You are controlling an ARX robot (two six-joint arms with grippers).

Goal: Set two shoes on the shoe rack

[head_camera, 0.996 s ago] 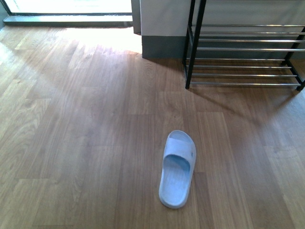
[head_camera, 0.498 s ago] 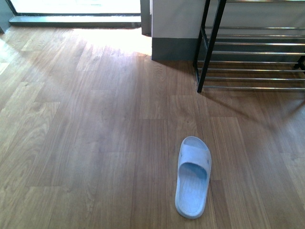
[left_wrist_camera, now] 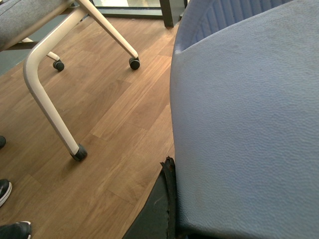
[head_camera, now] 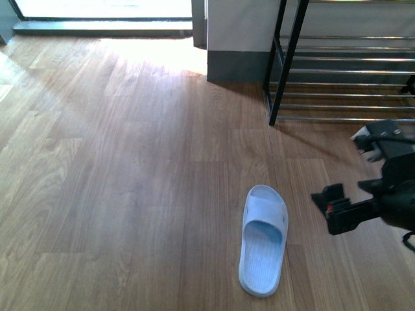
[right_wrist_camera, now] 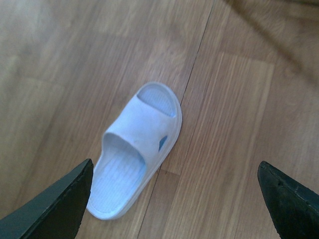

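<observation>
Newly in at 3 o'clock with right gripper (head_camera: 332, 210), fingers spread wide, empty. Slipper (head_camera: 262, 240) lying at 6 o'clock, shoe rack (head_camera: 284, 71) at 1. Could shove slipper aside if lowered off-centre.

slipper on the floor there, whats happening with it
The robot's right gripper hovers open just to the right of a pale blue slipper, not touching it. The slipper lies flat on the wood floor, toe pointing away from the robot. The shoe rack stands farther off, and the slipper is not yet on it. The left gripper is not in view.
</observation>
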